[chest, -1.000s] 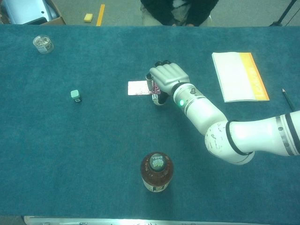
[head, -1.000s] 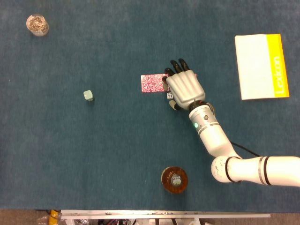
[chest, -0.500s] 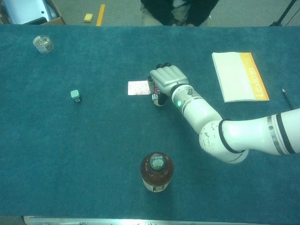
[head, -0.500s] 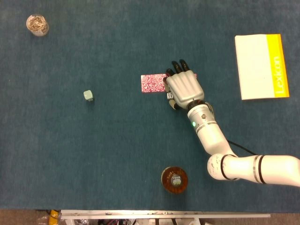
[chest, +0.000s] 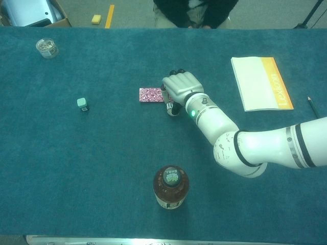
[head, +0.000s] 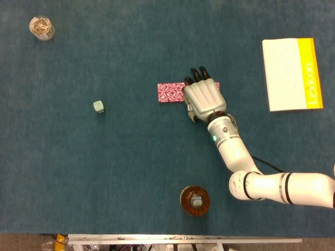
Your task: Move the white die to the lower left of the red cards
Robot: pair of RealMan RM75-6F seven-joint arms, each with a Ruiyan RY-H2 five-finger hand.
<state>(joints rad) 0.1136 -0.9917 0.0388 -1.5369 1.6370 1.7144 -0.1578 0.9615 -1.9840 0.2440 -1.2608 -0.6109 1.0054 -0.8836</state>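
The right robot hand point(chest: 180, 88) hangs palm-down over the red cards' point(chest: 152, 95) right end, apparently pinching the white die point(chest: 169, 105) at the thumb side, so the grasp seems underway; next comes carrying it lower left.

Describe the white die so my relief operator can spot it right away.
Start at the red cards in the middle of the blue table, where the right hand lies over their right end. The white die peeks out at that hand's lower left edge. It is a tiny white cube with dark pips, unlike the pale green cube far left.
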